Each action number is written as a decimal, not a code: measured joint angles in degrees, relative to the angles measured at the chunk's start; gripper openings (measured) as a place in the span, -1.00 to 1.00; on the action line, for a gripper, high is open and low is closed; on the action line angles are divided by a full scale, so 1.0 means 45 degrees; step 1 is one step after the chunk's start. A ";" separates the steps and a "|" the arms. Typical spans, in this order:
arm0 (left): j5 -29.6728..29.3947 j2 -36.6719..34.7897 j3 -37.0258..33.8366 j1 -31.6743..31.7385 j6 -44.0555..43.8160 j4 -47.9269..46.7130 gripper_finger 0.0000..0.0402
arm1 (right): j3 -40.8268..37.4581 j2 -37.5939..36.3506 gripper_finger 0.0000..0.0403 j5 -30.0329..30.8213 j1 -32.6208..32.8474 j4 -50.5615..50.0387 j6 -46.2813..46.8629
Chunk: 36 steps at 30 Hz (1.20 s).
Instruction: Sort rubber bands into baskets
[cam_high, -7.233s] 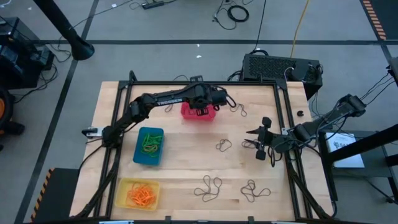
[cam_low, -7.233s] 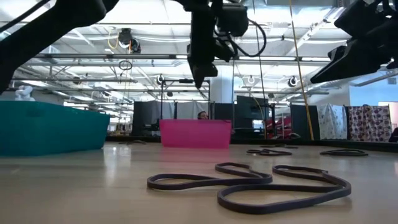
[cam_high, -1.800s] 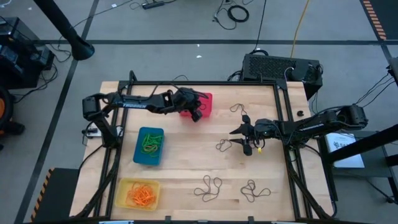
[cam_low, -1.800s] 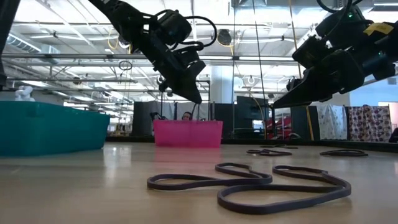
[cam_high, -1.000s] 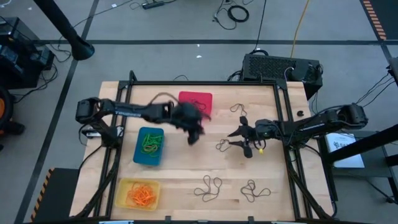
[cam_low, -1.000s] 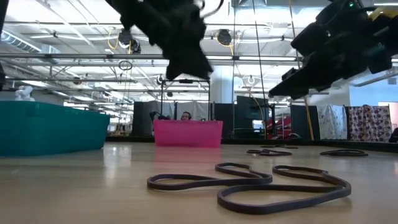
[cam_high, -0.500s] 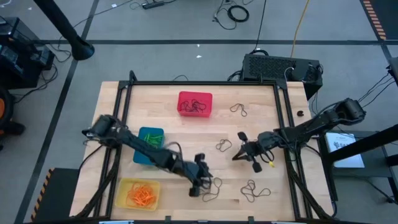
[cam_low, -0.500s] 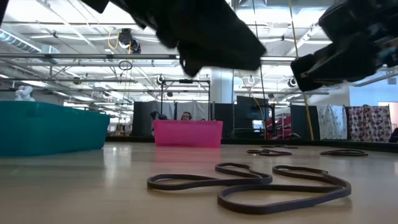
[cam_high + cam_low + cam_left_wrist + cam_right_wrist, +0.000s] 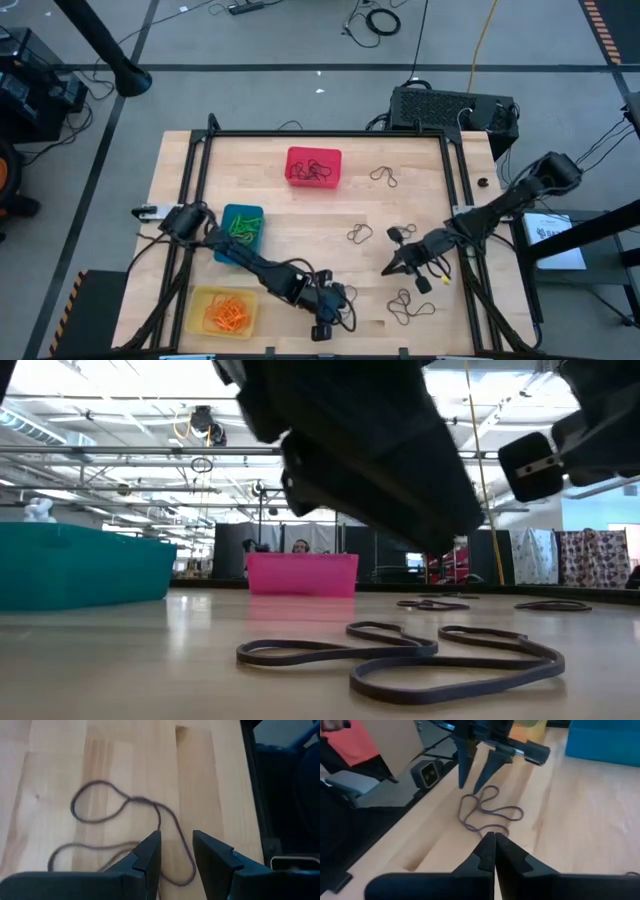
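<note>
A: L→R. Left end effector [image 9: 322, 318] is low over the near table [image 9: 300, 230] edge, fingers apart w/ a moderate gap, nothing in them. Dark band cluster [image 9: 125, 830] lies flat on the wood directly under and ahead of the tips; one strand runs up between the two fingers in the left wrist view.

B: Handling?

A: My read: thin elastic loops, v. light, floppy, no stiffness. They'll drape and stretch, may snag on neighbours since they overlap. Flat on wood, so tips need to go right down to the surface. Best bite looks like the strand crossing just ahead of the tips, where two runs meet. Grabbing there could lift more than one loop.

B: Right side?

A: Right end effector [image 9: 392, 268] is pinched fully closed, empty as far as I can see, raised off the table. Another dark cluster [image 9: 408, 305] lies just nearside of it; more dark loops [image 9: 358, 234] a bit to its left and [image 9: 383, 176] farther off.

B: Baskets?

A: Red basket [image 9: 314, 167] w/ dark bands, far side, well away from both. Blue basket [image 9: 240, 234] w/ green and yellow basket [image 9: 221, 311] w/ orange, both left of the left end effector. Dark ones prob go red, a long carry; a loose pinch could drop them.
</note>
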 joint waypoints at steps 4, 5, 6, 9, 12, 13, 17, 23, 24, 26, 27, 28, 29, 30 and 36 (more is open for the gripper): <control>-0.0242 0.0006 -0.0005 -0.0341 -0.0290 -0.0349 -0.41 | 0.0000 0.0010 -1.00 0.0710 0.0626 -0.0099 0.0190; -0.0401 0.0024 -0.0012 -0.0403 -0.0366 -0.0457 -0.41 | 0.0000 0.0010 -1.00 0.0888 0.0752 -0.0085 0.0182; -0.0592 0.0080 -0.0018 -0.0455 -0.0507 -0.0507 -0.41 | 0.0000 0.0010 -1.00 0.0974 0.0845 -0.0083 0.0175; -0.1067 0.0175 -0.0087 -0.0508 -0.0594 -0.0868 -0.41 | 0.0000 0.0010 -1.00 0.0997 0.0957 -0.0062 0.0158; -0.1167 0.0391 -0.0049 -0.0502 -0.0603 -0.0953 -0.41 | 0.0000 0.0010 -1.00 0.0987 0.0969 -0.0097 0.0161; -0.1183 0.0450 -0.0058 -0.0508 -0.0599 -0.1233 -0.41 | 0.0000 0.0010 -1.00 0.0987 0.0965 -0.0134 0.0161; -0.0963 0.0716 -0.0063 -0.0489 -0.0836 -0.1295 -0.41 | 0.0000 0.0015 -1.00 0.0979 0.0964 -0.0174 0.0117; -0.0802 0.0716 -0.0046 -0.0478 -0.0890 -0.1504 -0.43 | -0.0005 0.0015 -1.00 0.0968 0.0964 -0.0303 0.0063; -0.0802 0.0716 -0.0039 -0.0471 -0.0887 -0.1619 -0.46 | -0.0003 0.0015 -1.00 0.0968 0.0963 -0.0306 0.0058; -0.0786 0.0716 -0.0023 -0.0409 -0.0920 -0.1907 -0.58 | 0.0000 0.0015 -1.00 0.0963 0.0960 -0.0296 0.0016; -0.0752 0.0712 -0.0015 -0.0376 -0.0928 -0.2084 -0.66 | -0.0001 0.0015 -1.00 0.0963 0.0960 -0.0293 -0.0004; -0.0732 0.0707 -0.0019 -0.0332 -0.0921 -0.2198 -0.75 | -0.0005 0.0015 -1.00 0.0963 0.0959 -0.0277 -0.0028; -0.0711 0.0707 -0.0019 -0.0299 -0.0899 -0.2204 -0.85 | -0.0002 0.0015 -1.00 0.0960 0.0959 -0.0243 -0.0028; -0.0655 0.0657 -0.0019 -0.0275 -0.0840 -0.2226 -0.92 | -0.0005 0.0015 -1.00 0.0959 0.0959 -0.0238 -0.0031; -0.0729 -0.0002 -0.0112 -0.0110 -0.0104 -0.2552 -0.98 | -0.0005 0.0015 -1.00 0.0958 0.0959 -0.0208 0.0019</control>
